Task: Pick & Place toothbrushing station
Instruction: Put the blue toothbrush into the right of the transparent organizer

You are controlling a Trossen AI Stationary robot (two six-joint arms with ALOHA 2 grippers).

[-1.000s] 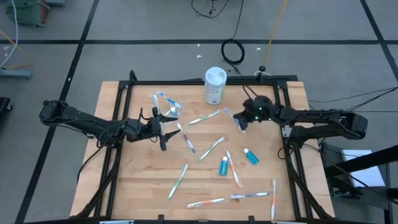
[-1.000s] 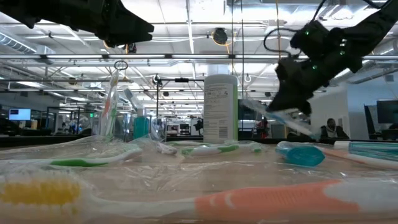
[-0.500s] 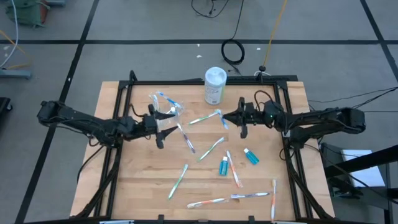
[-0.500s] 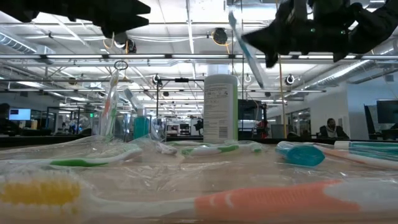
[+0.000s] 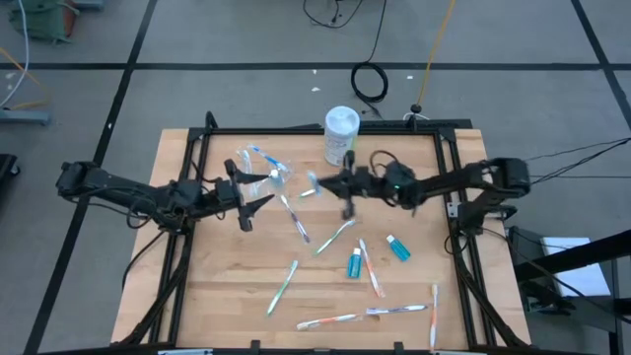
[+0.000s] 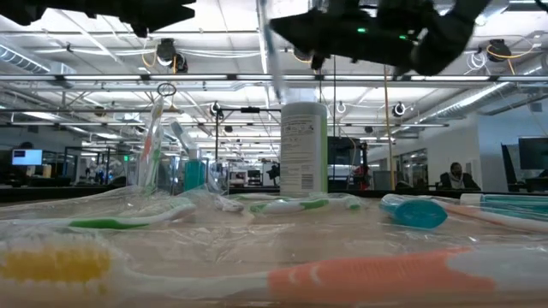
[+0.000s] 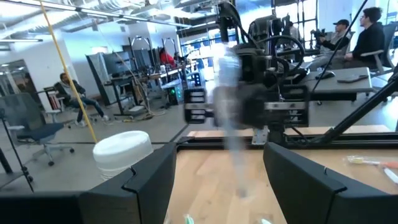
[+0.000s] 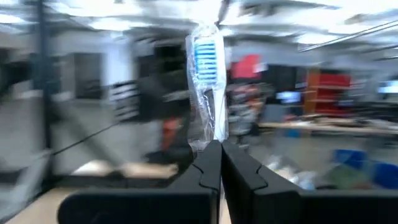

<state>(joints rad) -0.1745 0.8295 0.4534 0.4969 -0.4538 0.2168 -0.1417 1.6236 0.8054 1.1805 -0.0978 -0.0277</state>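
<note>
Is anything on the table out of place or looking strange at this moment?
Yes. The clear cup stands upright near the open left gripper, with toothbrushes standing in it. More toothbrushes and teal tubes lie scattered over the table. The right gripper is shut on a wrapped toothbrush.

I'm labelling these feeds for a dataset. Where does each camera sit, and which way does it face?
High: overhead, straight down on the table; shows both arms.
Low: at tabletop height, level across toothbrushes toward the room; arms overhead.
Left wrist: on the left arm, looking past its open fingers at the right gripper.
Right wrist: on the right arm; its shut gripper holds a wrapped blue toothbrush.
Shared: high, low and left wrist all show the white canister.
</note>
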